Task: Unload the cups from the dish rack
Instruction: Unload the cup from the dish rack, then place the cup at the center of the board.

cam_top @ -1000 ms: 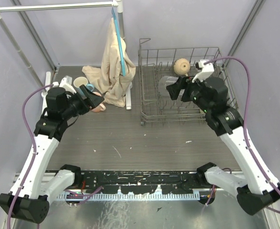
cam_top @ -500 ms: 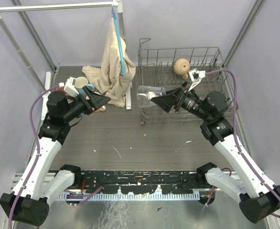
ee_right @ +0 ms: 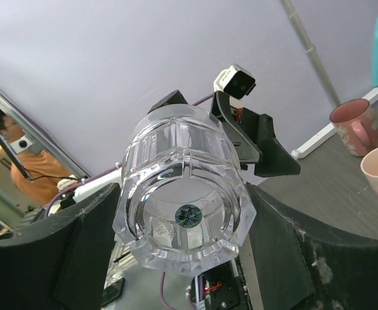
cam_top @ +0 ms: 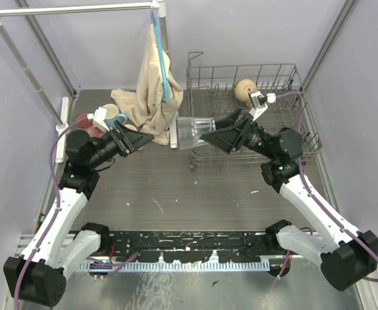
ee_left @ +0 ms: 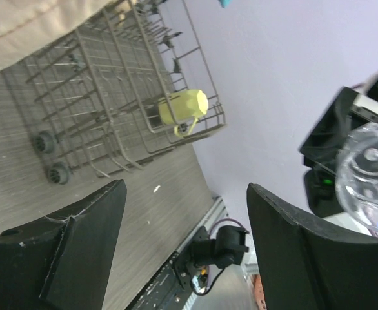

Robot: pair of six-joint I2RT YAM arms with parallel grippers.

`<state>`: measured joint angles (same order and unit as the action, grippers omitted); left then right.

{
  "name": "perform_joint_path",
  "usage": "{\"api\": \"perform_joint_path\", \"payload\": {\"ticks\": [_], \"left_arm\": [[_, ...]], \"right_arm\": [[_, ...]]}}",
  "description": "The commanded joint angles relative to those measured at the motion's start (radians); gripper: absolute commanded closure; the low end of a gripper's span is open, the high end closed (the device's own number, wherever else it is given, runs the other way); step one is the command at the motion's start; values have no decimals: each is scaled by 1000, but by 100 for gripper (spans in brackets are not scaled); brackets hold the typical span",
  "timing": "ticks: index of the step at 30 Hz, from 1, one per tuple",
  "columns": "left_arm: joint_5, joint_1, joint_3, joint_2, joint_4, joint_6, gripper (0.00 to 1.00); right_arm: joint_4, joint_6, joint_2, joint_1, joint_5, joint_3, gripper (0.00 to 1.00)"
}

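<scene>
Cups are split between the rack (cam_top: pixel 240 66) in the upper right of the top view and the counter (cam_top: pixel 176 194) to its left. A tan mug (cam_top: pixel 245 89) and a yellow-green mug (ee_left: pixel 184 108) are in the wires, and the glass (cam_top: pixel 190 131) is in the air just left of the rack's near corner. The right gripper (ee_right: pixel 184 194) clamps the glass by its side walls, lying sideways with its mouth turned left. The left gripper (ee_left: pixel 186 194) faces it from just beside, with its jaws spread wide and nothing between them. This looks like a handover, and I judge that to be the weak spot. The glass is smooth and held only by friction on a curved wall, so it could twist or slide. If the right gripper lets go before the left has closed firmly, the glass will drop to the counter, roll or chip. A left finger that arrives off line could strike the rim and lever the glass out. In the top view the mouth overlaps the cloth (cam_top: pixel 151 97) and its white stand foot (cam_top: pixel 173 121). I cannot tell their heights apart, so a snag there is possible. Smaller risk: the pink mug (cam_top: pixel 84 121), cream mug (cam_top: pixel 109 112) and blue mug (cam_top: pixel 121 119) stand close behind the left arm. A wide swing could knock them over.
</scene>
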<state>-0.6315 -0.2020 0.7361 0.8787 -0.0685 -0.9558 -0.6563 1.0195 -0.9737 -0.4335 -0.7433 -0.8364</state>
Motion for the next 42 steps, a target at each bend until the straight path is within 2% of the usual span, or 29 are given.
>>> {"api": "perform_joint_path", "payload": {"ticks": [1,4,10,18,26,28,31,38,42], "left_arm": [[-96,-5,-41,-29,-223,-102,17],[-109,-9,-55,-52,-282,-127,16],[-105,-69,-55,-72,-294,-115,15],[-66,-180,-64,-72,-304,-87,18],[-28,-237,-58,-57,-292,-63,27],[-27,-250,-50,-40,-292,-60,34],[-19,-261,-36,-26,-292,-56,35],[2,-265,-18,-30,-277,-48,54],[10,-266,-9,-33,-270,-47,57]], "right_arm": [[-202,81,-52,-48,-1,-2,99],[-196,49,-81,-96,15,-13,99],[-190,4,-131,-168,43,-39,99],[-189,-15,-167,-198,64,-55,99],[-225,8,-199,-218,71,-61,99],[-232,13,-210,-225,71,-64,99],[-232,11,-215,-232,73,-67,99],[-230,5,-216,-243,78,-53,100],[-235,4,-218,-248,80,-44,99]]}}
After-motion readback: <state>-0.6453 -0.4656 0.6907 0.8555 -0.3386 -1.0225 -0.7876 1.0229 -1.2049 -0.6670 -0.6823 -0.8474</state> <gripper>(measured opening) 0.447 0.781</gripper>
